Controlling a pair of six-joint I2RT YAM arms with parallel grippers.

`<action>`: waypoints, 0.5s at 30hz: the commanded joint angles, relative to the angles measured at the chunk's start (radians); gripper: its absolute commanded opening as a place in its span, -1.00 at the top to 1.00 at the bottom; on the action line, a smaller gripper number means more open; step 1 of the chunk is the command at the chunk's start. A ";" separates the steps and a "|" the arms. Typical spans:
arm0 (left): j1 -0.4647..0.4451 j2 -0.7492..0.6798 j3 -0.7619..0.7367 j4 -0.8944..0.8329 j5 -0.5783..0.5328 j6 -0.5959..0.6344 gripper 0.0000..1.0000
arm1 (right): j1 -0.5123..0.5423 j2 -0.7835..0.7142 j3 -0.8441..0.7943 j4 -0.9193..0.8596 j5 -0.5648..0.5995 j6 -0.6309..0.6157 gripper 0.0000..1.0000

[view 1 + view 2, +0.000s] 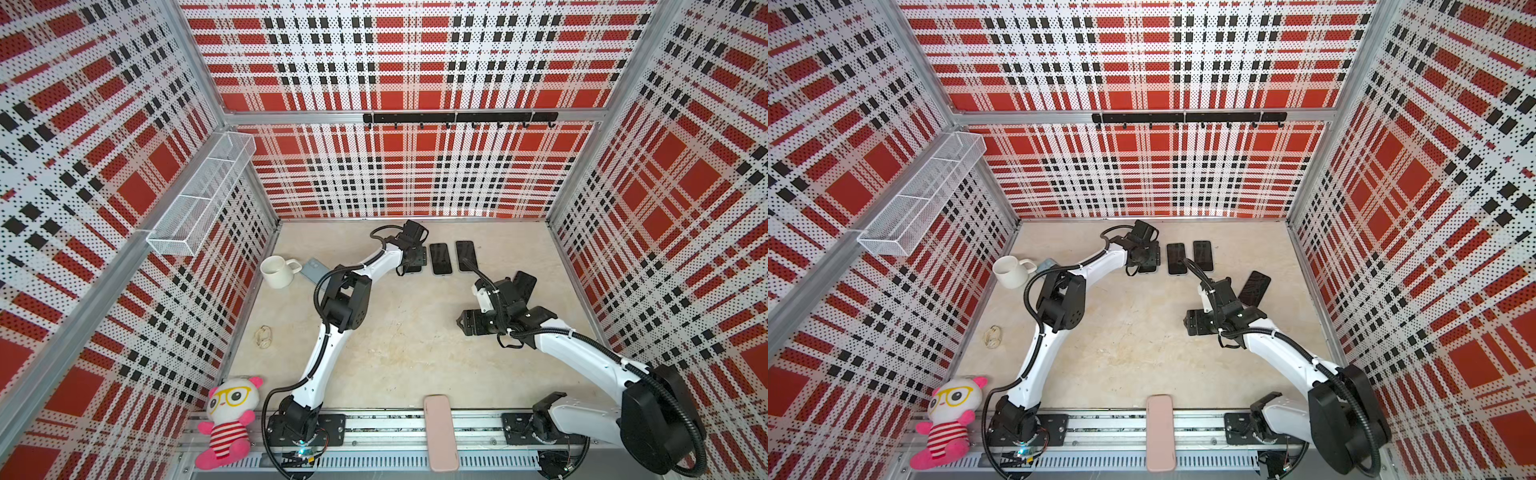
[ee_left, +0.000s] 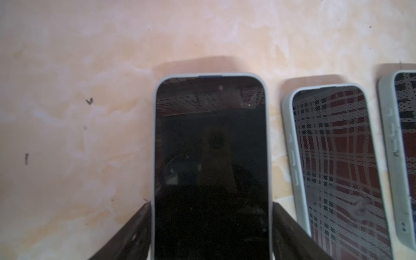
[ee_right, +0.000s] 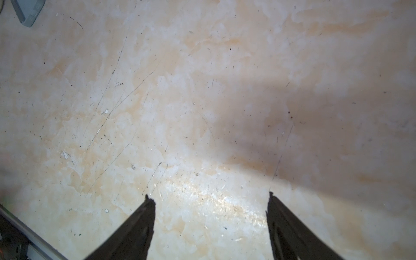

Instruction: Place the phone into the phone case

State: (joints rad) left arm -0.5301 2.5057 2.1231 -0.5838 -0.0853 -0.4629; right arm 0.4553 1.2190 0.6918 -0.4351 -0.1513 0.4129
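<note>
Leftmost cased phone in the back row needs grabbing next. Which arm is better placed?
Left. The left hand straddles that phone, its fingers beside both long edges; whether they press it is unclear. The right hand hangs open over bare table, away from the row.

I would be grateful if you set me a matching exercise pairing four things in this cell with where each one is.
Things: 1 white ceramic mug; 2 pink plush toy with yellow glasses; 3 white wire-mesh basket; 4 black hook rail.
Places: A on the back wall; B front left corner; C on the tabletop near the left wall; D mounted on the left wall.
Pairs: 1-C; 2-B; 3-D; 4-A.
</note>
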 commanded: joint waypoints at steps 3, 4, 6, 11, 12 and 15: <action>-0.024 -0.003 -0.021 -0.015 0.047 -0.014 -0.60 | -0.017 -0.008 0.017 0.025 0.024 0.012 -0.61; -0.024 -0.007 -0.020 -0.015 0.048 -0.015 -0.65 | -0.017 -0.013 0.017 0.027 0.028 0.016 -0.61; -0.024 -0.021 -0.021 -0.016 0.054 -0.006 -0.75 | -0.017 -0.023 0.024 0.021 0.037 0.020 -0.61; -0.017 -0.146 -0.075 -0.016 0.054 0.079 -0.90 | -0.025 -0.061 0.032 0.003 0.061 0.023 -0.61; -0.012 -0.185 -0.103 -0.016 0.052 0.101 -0.90 | -0.029 -0.067 0.030 0.002 0.062 0.023 -0.61; 0.013 -0.341 -0.248 -0.036 0.021 0.191 -0.90 | -0.038 -0.087 0.026 -0.006 0.070 0.011 -0.61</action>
State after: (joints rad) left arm -0.5343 2.3337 1.9350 -0.5926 -0.0528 -0.3721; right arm 0.4313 1.1641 0.6949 -0.4290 -0.1070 0.4297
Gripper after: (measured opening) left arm 0.950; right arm 0.804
